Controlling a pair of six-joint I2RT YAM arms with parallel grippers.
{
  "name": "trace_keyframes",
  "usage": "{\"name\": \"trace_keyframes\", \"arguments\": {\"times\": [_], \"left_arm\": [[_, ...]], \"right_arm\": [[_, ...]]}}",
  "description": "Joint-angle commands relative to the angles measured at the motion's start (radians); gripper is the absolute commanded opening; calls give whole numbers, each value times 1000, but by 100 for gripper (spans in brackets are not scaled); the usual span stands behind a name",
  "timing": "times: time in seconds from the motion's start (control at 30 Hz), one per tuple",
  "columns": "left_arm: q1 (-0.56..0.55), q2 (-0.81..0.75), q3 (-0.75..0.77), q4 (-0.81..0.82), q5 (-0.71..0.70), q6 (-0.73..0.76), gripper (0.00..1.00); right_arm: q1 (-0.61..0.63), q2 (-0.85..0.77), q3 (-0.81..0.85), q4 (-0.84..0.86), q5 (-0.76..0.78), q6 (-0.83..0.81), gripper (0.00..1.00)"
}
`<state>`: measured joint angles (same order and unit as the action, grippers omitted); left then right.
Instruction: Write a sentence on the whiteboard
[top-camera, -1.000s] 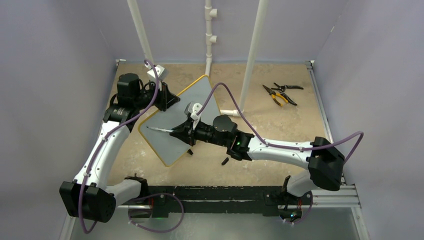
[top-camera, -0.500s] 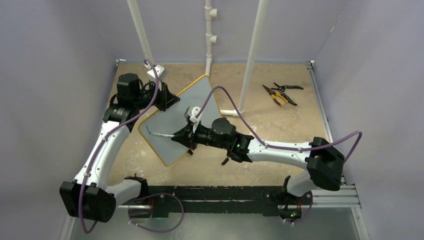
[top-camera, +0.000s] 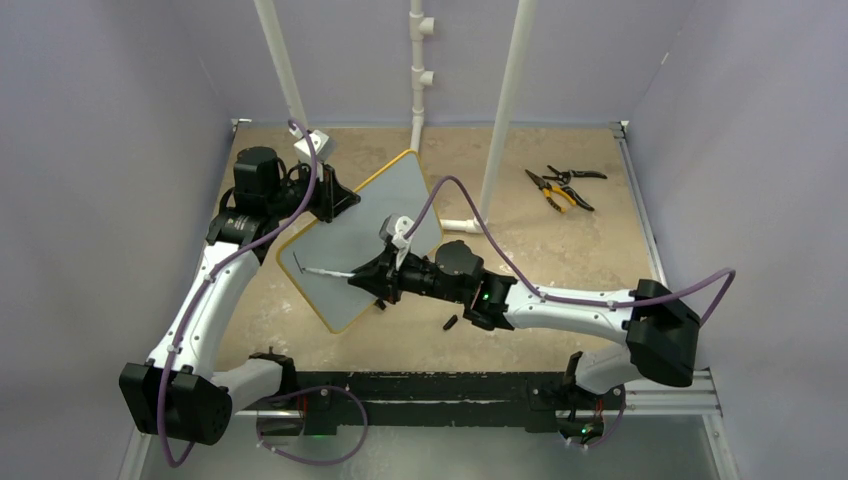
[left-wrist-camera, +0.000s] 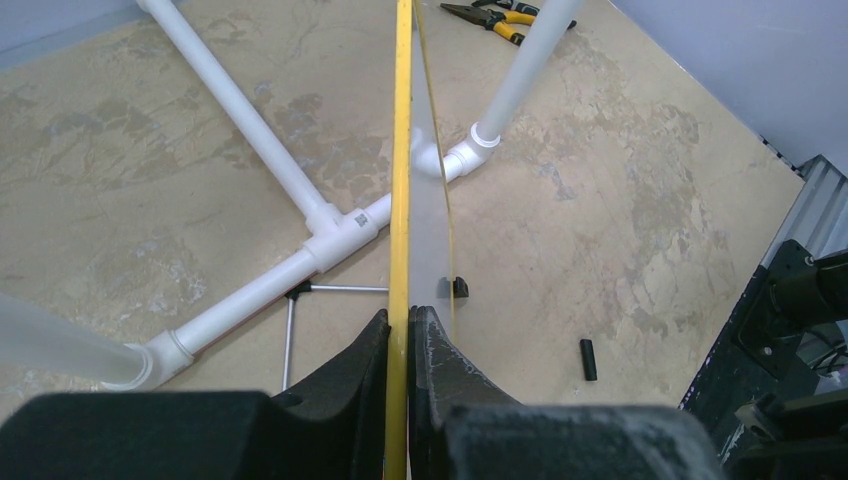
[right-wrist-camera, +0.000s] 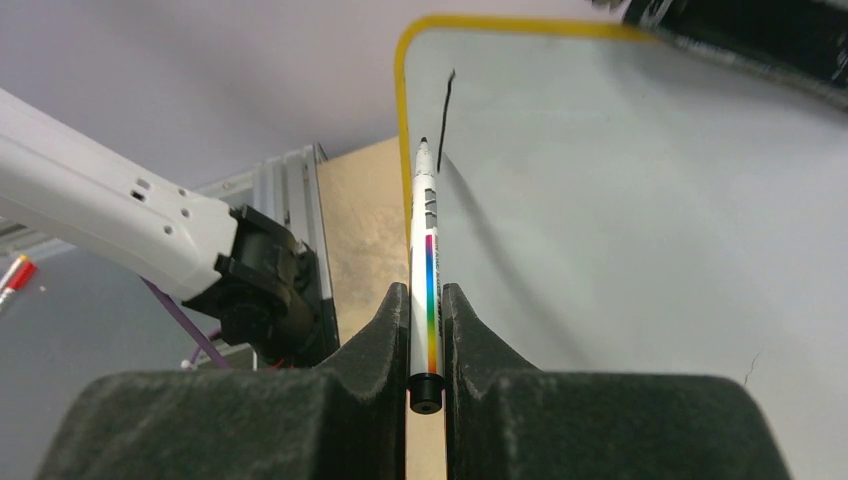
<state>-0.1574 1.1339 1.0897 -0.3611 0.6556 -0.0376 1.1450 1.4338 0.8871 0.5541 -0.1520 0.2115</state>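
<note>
So, right gripper (right-wrist-camera: 426, 292) pinches a marker (right-wrist-camera: 424, 215) by one black stroke (right-wrist-camera: 446, 118); left wrist cam shows left gripper (left-wrist-camera: 400, 322) clamped on the whiteboard (left-wrist-camera: 402, 150) edge.

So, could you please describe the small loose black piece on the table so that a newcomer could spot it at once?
Start at the yellow-framed whiteboard held tilted mid-table. Look on the tabletop just off its near-right edge, beside the right arm. There lies a short black cylinder; unlike the board's black foot, it is attached to nothing.
</note>
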Motion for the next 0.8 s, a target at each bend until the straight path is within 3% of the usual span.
{"name": "trace_keyframes", "arguments": {"times": [0.0, 0.77], "left_arm": [[8, -6, -6, 24, 21, 33, 0], [10, -5, -6, 25, 32, 33, 0]], "right_arm": [[4, -44, -3, 108, 31, 28, 0], [4, 26, 39, 98, 115, 35, 0]]}}
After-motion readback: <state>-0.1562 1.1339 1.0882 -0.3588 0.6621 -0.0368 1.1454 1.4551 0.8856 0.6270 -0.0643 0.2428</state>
